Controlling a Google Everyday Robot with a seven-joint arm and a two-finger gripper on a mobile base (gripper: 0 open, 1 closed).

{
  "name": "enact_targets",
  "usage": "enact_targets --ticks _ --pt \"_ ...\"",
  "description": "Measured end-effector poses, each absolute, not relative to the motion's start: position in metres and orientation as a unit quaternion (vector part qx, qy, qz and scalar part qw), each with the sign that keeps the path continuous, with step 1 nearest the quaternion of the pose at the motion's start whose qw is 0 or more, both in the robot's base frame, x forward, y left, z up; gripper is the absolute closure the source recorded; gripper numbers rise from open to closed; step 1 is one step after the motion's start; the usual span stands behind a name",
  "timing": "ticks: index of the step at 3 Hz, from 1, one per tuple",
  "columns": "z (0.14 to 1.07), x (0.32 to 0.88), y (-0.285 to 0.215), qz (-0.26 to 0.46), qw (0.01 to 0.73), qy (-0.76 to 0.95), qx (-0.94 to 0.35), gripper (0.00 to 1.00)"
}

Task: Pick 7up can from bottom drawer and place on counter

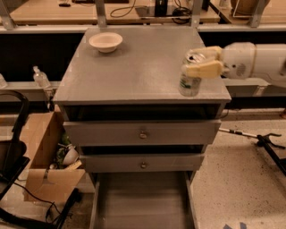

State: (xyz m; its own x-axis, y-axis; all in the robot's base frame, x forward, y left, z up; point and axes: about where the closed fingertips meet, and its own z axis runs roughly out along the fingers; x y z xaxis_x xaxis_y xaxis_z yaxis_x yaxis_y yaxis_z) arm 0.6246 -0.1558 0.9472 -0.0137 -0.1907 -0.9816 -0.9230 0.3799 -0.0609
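No legible text — anywhere

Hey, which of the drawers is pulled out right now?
The bottom drawer, its bare floor showing; the two knobbed drawers above sit pushed in. The gripper holds the 7up can at the counter's right front corner.

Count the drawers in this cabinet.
3: top drawer and middle drawer stacked under the counter, bottom drawer pulled open below. The gripper grips the 7up can at the counter's right front.

Robot lab: white arm (254, 60), pincer (193, 61) gripping 7up can (189, 85) at the counter (134, 67), cabled desks (67, 11) behind.
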Motion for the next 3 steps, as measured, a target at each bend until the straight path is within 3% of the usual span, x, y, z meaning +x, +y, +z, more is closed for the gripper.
enact_targets --ticks 1,3 --pt "0.975 0.690 -0.129 0.355 0.567 0.598 -0.441 1.00" --pt "0.985 0.725 -0.102 0.366 0.586 0.581 -0.430 1.00"
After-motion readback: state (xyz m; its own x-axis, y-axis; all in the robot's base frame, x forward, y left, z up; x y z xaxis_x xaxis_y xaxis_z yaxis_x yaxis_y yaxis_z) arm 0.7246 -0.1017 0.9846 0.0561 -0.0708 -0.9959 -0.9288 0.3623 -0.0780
